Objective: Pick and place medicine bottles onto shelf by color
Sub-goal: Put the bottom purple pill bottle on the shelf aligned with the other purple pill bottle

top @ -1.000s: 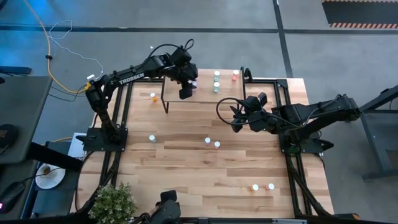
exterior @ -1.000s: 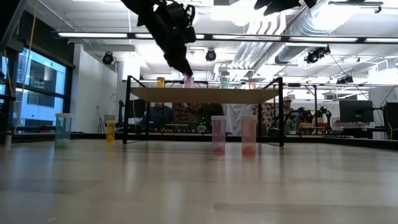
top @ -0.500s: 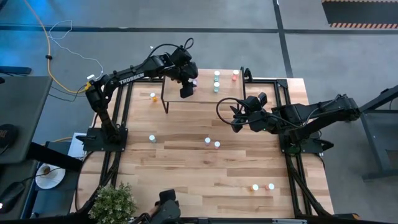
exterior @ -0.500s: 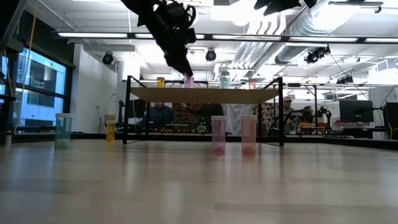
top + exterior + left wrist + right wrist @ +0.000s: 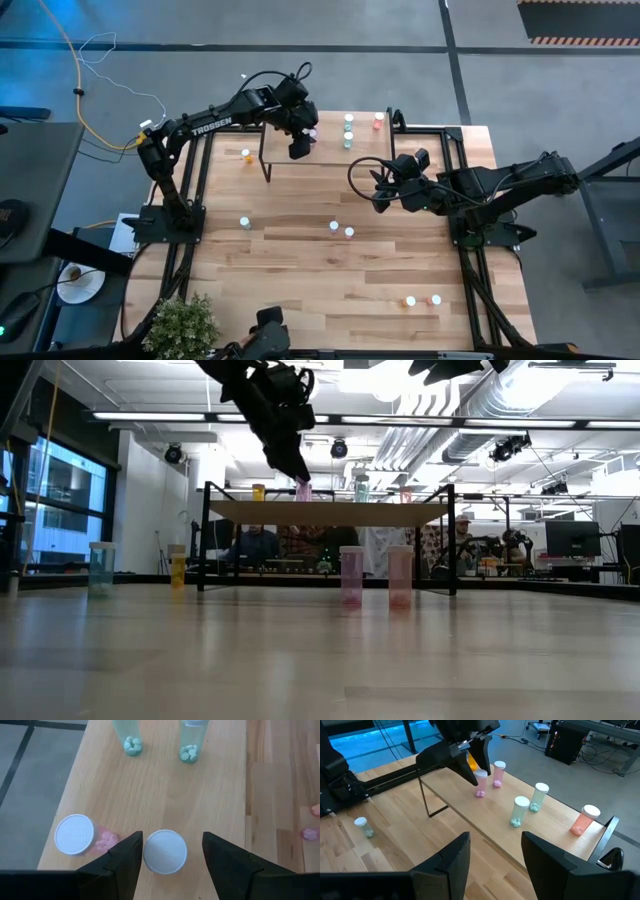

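From above, a light-wood table [image 5: 330, 265] on grey floor carries the shelf [image 5: 330, 150] at its far edge, with bottles scattered below. At table height, people sit at desks beyond the shelf. The left gripper [image 5: 169, 857] stands released around a pink bottle [image 5: 164, 851] on the shelf (another beside it). The right gripper [image 5: 492, 852] hangs open, empty.

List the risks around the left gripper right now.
1. The left gripper stands open around a pink bottle on the shelf; lifting off at a slant might tip it.
2. A second pink bottle stands right beside one finger, so a sideways move may knock it off the far shelf edge.
3. The right gripper hovers near the shelf's end; its arm could clash if both move.
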Controlling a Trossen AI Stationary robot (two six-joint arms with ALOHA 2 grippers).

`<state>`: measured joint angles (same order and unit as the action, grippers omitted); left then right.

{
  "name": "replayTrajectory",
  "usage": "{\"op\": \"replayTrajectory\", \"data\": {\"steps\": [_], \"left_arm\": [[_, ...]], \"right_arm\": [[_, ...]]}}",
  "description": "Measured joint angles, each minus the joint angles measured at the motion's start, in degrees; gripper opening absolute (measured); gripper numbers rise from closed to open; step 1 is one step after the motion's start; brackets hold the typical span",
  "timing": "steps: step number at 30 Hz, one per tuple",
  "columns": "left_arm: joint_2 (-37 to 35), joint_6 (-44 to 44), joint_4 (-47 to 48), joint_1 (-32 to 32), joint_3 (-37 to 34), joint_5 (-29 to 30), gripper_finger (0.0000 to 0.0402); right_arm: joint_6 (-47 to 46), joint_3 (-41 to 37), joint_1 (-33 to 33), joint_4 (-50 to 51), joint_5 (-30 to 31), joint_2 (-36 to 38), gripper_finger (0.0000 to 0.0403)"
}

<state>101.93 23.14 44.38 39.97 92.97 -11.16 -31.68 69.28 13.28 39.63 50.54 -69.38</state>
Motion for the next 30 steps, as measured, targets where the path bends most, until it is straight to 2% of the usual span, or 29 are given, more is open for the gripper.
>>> {"op": "replayTrajectory", "data": {"steps": [30], "left_arm": [[0.0,-0.5,0.9,0.0,0.0,-0.9,0.0196]], "right_arm": [[0.0,0.0,0.0,0.0,0.0,0.0,0.0170]]}}
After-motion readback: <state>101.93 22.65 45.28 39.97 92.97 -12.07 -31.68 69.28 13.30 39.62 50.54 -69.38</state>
